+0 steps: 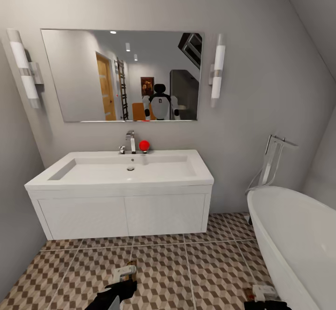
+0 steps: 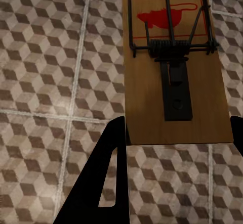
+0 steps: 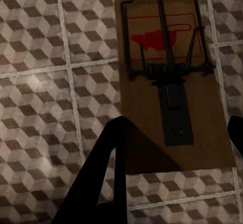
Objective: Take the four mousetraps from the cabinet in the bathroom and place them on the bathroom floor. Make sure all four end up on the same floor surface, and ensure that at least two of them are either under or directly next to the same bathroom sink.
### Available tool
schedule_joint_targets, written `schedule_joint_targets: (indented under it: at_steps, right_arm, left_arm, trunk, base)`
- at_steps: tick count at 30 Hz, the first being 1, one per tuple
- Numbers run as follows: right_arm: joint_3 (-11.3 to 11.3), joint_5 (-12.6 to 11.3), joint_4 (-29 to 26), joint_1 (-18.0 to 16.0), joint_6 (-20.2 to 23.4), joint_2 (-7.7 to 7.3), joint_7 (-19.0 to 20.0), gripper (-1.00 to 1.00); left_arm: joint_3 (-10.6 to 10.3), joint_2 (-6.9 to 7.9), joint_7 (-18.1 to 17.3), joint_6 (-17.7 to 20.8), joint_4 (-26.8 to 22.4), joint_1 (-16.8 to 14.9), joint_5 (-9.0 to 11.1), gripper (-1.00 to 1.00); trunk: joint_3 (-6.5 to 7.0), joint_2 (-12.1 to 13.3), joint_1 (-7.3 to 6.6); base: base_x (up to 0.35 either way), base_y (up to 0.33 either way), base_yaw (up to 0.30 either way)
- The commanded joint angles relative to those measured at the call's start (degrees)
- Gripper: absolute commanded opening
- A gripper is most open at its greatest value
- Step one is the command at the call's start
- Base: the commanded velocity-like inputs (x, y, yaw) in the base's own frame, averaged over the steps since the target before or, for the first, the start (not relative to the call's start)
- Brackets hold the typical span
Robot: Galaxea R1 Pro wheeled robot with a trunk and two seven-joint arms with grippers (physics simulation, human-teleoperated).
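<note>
Tan wooden mousetrap (image 2: 174,67) clamped in left gripper (image 2: 174,143), another mousetrap (image 3: 169,77) in right gripper (image 3: 174,143), above cube-pattern tiled floor (image 1: 186,263); head view adds white sink (image 1: 121,172) far ahead.

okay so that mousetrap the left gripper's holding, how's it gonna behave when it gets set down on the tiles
The mousetrap looks like a flat, rigid wooden board, so it should lie steady without rolling or tipping. It's probably light, so it may slide if nudged. Its thin wire parts could bend or snag.
</note>
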Motion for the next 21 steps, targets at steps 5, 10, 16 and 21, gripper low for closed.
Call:
schedule_joint_targets:
  at_steps: [5,10,16,21]
  right_arm:
    - [0.0,-0.1,-1.7,-0.1,0.7,0.10,0.0,-1.00]
    - [0.3,0.4,-3.3,-0.1,1.1,0.23,-0.2,-1.00]
    - [0.2,0.4,-5.3,-0.1,1.3,0.26,-0.2,-1.00]
    - [0.0,0.2,-6.9,-0.1,1.4,0.26,-0.2,-1.00]
  left_arm:
    - [0.0,0.52,0.2,0.6,-1.8,0.0,0.5,-1.00]
    - [0.0,0.61,0.3,1.0,-3.4,0.1,0.4,-1.00]
    - [0.0,0.67,0.2,1.1,-5.3,0.0,0.5,-1.00]
    - [0.0,0.68,0.2,1.1,-6.9,0.0,0.4,-1.00]
  trunk:
    - [-0.07,0.0,0.00]
    - [-0.07,0.0,0.00]
    - [-0.07,0.0,0.00]
    - [-0.07,0.0,0.00]
  base:
    - [0.000,0.000,0.000]
    - [0.000,0.000,0.000]
    - [0.000,0.000,0.010]
    - [0.000,0.000,0.185]
